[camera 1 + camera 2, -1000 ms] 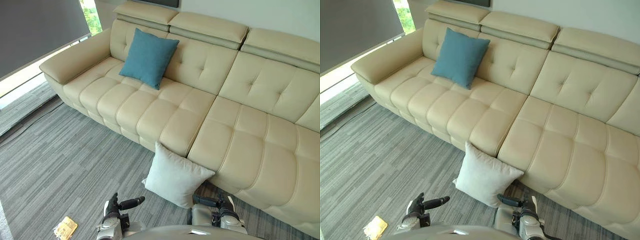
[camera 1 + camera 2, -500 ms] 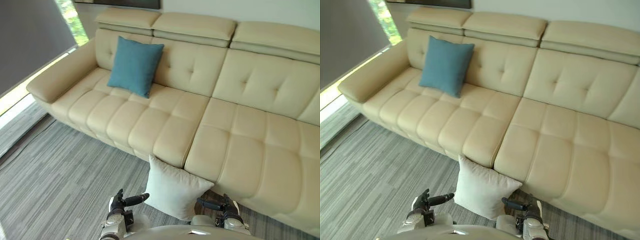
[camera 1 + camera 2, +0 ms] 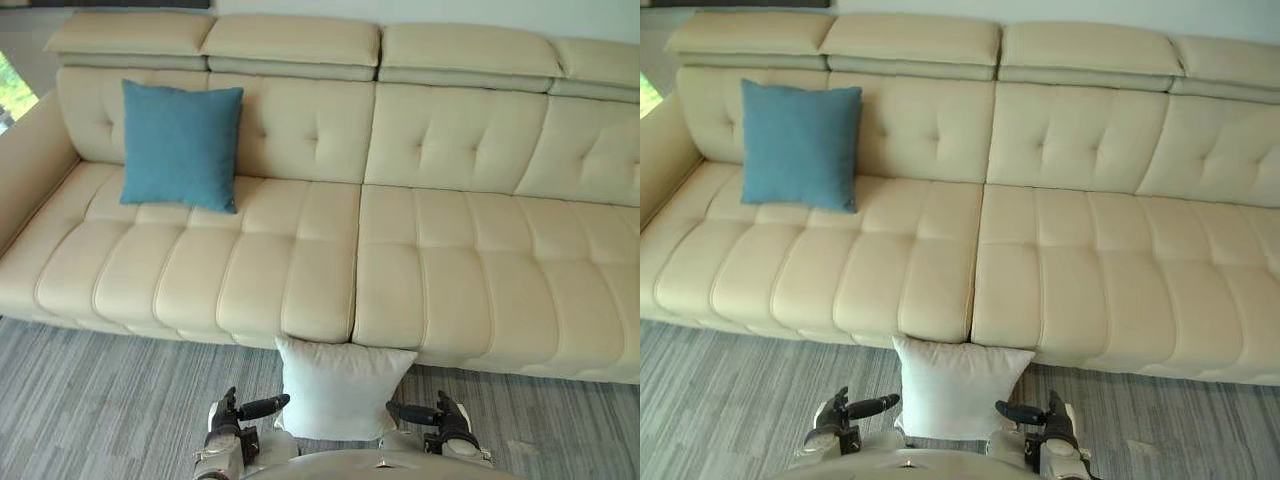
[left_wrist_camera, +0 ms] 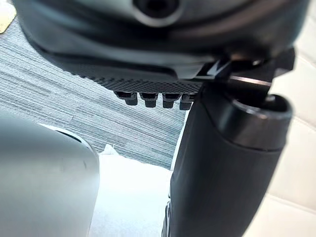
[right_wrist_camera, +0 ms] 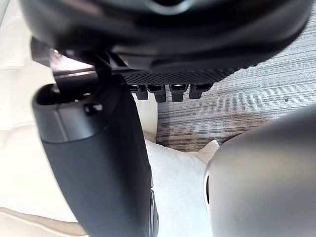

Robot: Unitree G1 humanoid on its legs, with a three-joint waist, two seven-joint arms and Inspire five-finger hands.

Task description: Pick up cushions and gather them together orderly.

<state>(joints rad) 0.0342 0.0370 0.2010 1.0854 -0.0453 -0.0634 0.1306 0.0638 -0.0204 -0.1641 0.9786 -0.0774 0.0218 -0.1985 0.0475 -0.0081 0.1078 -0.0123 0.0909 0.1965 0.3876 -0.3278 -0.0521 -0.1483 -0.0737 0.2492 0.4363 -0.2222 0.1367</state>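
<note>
In the head views, the white cushion (image 3: pixel 340 385) stands on the carpet (image 3: pixel 100 400), leaning against the front of the sofa (image 3: pixel 450 270). The left hand (image 3: pixel 228 418) and right hand (image 3: pixel 445 420) are just beside it, one on each flank, thumbs pointing inward and holding nothing. The blue cushion (image 3: pixel 180 145) sits well apart on the seat, propped against the backrest. The likely trouble is a soft cushion pressed unevenly. If one hand meets it before the other, it could fold, twist or slip down flat. Setting it beside the blue one carelessly could also tip that over. The white cushion's lower edge is in view, resting on the carpet.

In the left wrist view, the thumb (image 4: pixel 222 173) stands out wide. The fingers (image 4: pixel 148 98) look relaxed rather than curled, though only their tips show. The white cushion lies close past them, and I cannot tell whether it is touched.

In the right wrist view, the picture is much the same: thumb spread, fingers loose, nothing gripped, the white cushion just beyond. A thumb catching only a corner would give a weak hold.
</note>
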